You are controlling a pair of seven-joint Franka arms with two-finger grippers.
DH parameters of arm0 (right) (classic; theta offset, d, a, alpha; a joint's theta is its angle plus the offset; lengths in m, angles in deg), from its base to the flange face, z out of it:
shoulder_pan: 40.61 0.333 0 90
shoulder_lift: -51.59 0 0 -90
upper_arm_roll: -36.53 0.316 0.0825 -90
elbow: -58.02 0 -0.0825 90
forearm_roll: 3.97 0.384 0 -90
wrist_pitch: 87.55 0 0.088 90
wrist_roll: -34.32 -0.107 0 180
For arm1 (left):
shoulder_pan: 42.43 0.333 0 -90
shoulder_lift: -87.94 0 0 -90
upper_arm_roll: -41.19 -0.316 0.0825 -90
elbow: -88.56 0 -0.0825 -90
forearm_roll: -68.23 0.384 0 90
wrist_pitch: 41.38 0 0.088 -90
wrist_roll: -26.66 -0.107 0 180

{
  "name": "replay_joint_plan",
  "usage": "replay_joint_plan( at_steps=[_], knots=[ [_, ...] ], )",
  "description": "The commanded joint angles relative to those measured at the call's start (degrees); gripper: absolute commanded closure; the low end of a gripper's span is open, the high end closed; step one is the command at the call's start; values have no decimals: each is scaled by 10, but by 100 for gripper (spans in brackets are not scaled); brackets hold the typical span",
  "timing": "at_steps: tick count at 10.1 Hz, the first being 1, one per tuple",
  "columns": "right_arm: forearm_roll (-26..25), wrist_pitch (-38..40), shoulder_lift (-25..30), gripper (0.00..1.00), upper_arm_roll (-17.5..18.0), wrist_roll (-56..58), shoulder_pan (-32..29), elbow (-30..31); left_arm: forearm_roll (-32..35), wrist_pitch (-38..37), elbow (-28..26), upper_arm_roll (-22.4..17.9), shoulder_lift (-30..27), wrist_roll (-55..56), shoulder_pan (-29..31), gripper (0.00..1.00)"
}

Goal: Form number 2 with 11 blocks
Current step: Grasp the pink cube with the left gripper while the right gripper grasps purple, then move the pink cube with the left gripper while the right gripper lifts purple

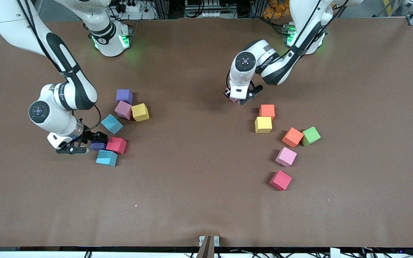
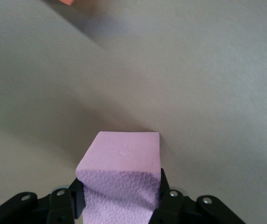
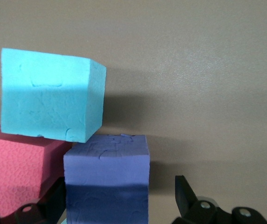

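Fourteen cubes lie on the worktop (image 1: pixel 206 200), and no digit is laid out yet. Clock directions take twelve at the robots' bases and six at the front camera.

The left gripper (image 1: pixel 241 96) is low, at the twelve o'clock edge of the group at the left arm's end. Its fingers (image 2: pixel 167 198) are pinching a pink cube (image 2: pixel 124 154) by two opposite faces, and the cube looks to be at or just off the worktop. The cube sits square between the fingers, so I judge it could go straight up.

The right gripper (image 1: pixel 88 144) is down at the other group. Its fingers (image 3: pixel 185 193) are spread either side of a dark purple cube (image 1: pixel 98 145) and not closed on it. A red cube (image 1: pixel 116 145) presses against the purple one at three o'clock, and a blue cube (image 1: pixel 106 158) sits just beside it at five. One finger has to fit into that tight gap by the red cube, which may get nudged.

Counted by colour:
- **Pink:** three, namely the held one, one (image 1: pixel 286 156) in the left arm's group and a duller one (image 1: pixel 123 109) in the right arm's group.
- **Purple:** two, the second (image 1: pixel 124 96) at twelve of the dull pink.
- **Yellow:** two (image 1: pixel 140 112) (image 1: pixel 263 124).
- **Orange:** two (image 1: pixel 267 111) (image 1: pixel 292 137).
- **Blue:** two, the other (image 1: pixel 112 124).
- **Red:** two, the other (image 1: pixel 280 180).
- **Green:** one green cube (image 1: pixel 311 136), touching an orange cube.
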Motion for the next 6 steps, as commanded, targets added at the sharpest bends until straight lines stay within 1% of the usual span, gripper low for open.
replay_joint_plan(
  at_steps=[1,2,3,4,6],
  knots=[
    [-15,-19,-20,2,5,-8,-10,-1,11,4,34,-35,22,-88,-60,100],
    [-16,-30,-28,7,5,-8,-11,-3,9,1,49,-35,21,-154,-72,100],
    [-15,-31,-28,9,5,-8,-9,-4,7,-1,64,-34,22,-185,-82,100],
    [-15,-30,-28,12,5,-12,-5,-7,7,-1,82,-34,27,-194,-94,100],
    [-15,-22,-27,14,5,-13,-3,-16,5,-6,132,-38,58,-196,-133,100]
  ],
)
